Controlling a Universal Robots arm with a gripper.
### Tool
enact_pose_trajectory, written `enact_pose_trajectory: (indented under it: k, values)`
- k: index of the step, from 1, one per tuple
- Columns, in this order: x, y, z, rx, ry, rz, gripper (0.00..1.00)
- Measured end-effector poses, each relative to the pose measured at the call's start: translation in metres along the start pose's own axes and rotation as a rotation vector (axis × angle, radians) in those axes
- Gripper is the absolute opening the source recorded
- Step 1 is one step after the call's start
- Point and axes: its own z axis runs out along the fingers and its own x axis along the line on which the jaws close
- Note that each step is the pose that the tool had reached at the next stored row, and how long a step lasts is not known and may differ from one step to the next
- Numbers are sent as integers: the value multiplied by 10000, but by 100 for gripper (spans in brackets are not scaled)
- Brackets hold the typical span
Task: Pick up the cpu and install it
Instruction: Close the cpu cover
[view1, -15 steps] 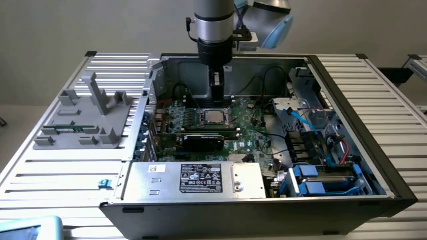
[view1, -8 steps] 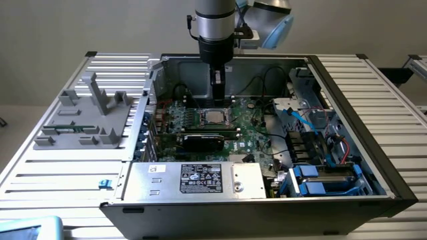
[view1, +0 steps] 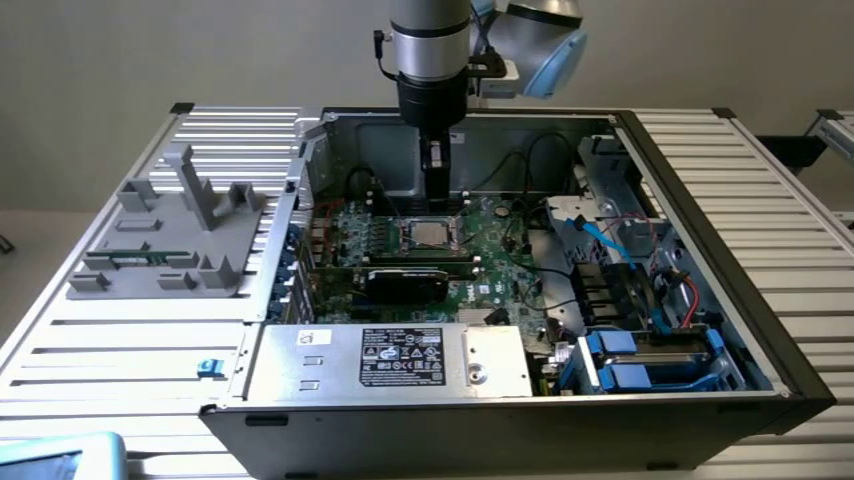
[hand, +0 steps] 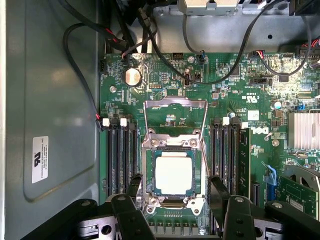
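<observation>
Silver cpu (hand: 173, 172) seated on Dell-marked green motherboard (hand: 235, 90), jaws wide open, holding nothing

Open computer case (view1: 467, 435) on the slatted table (view1: 120, 350), green motherboard (view1: 501, 265) inside. Silver labelled box (view1: 387, 358) along the case's near edge; grey fixture (view1: 180, 235) at the table's edge, the exterior view's left.

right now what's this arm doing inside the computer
A robot arm reaches down into an open computer case. Its gripper hangs open above the socket on the motherboard, fingers on either side of the cpu. The cpu lies flat in the socket, not gripped, and the metal retention frame is flipped open.
</observation>
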Motion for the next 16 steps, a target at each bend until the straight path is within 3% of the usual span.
enact_pose_trajectory:
  k: [4,7,10,14,16]
  values:
    - [0,0,0,0,0,0,64]
    - [0,0,0,0,0,0,56]
    - [0,0,0,0,0,0,37]
    - [0,0,0,0,0,0,25]
    - [0,0,0,0,0,0,14]
